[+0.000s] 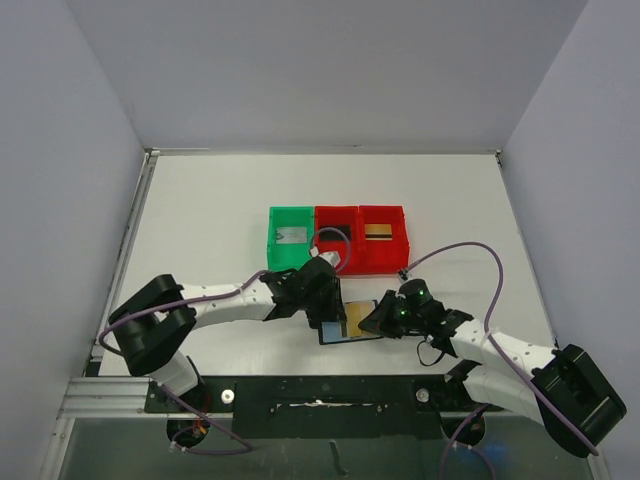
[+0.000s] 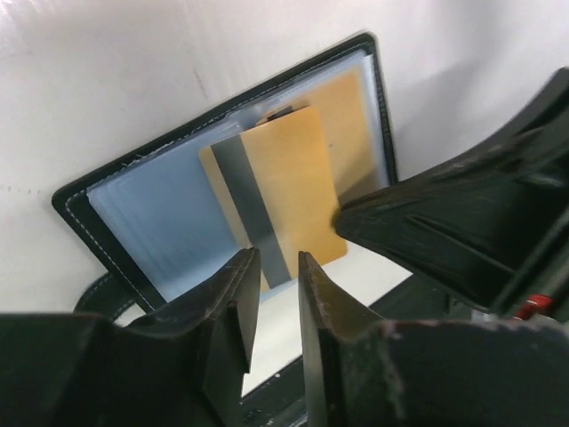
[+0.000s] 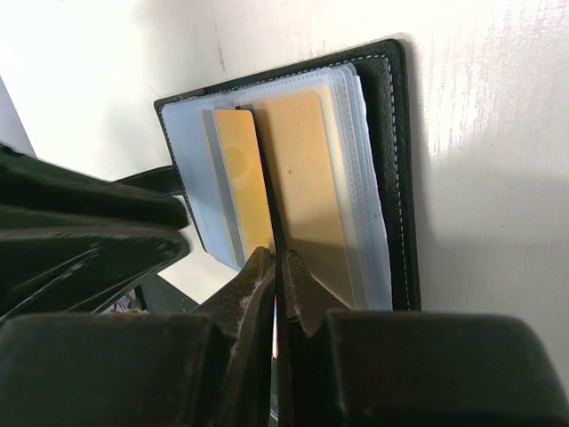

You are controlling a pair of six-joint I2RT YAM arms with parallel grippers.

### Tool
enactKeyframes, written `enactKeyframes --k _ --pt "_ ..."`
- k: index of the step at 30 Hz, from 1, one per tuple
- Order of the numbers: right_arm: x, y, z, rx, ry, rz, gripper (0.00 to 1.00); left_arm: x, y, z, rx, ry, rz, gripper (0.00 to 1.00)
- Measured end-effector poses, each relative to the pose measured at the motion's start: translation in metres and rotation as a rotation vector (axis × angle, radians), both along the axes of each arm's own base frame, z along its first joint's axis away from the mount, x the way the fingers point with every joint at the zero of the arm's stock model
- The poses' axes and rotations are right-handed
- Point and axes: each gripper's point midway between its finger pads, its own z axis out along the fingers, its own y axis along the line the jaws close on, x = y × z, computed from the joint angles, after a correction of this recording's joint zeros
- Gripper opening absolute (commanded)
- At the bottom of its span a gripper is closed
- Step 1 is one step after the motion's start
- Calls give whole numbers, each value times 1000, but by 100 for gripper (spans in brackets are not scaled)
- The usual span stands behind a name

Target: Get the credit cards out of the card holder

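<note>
The small flat black folding card holder [image 2: 151,213] is laid open on the white tabletop [image 1: 200,220], near the front edge, between the two arms. A thin flat gold credit card [image 2: 284,178] is seen sticking partly out of a shiny pocket. The right gripper [image 3: 277,267] is pressed together and seems to be pinching the card's edge. The left gripper [image 2: 277,271] is spread just a little at the card's near corner. If the card is pulled crooked, it could be bent or jammed, and the holder, which does not look pinned down, could be dragged along. The grippers are very close and could be bumped together. The green plastic bin [image 1: 285,262] and red plastic bins [image 1: 385,266] are set just behind, so little room is left there. More room is found at the sides.
</note>
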Motion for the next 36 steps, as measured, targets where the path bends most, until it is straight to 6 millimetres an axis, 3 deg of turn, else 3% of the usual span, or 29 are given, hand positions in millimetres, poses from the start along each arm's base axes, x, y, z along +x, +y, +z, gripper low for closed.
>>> enactKeyframes --k 6,17,31,36 --pt "0 2 1 12 -3 5 4 -5 7 -35 84 59 -22 7" --pt "5 8 5 43 -23 17 32 -3 8 -36 79 56 -12 3" --pt "10 15 -1 69 -32 80 19 -3 8 -37 80 55 -12 2" --pt "8 18 -4 74 -35 117 8 -3 8 -37 80 55 -12 2"
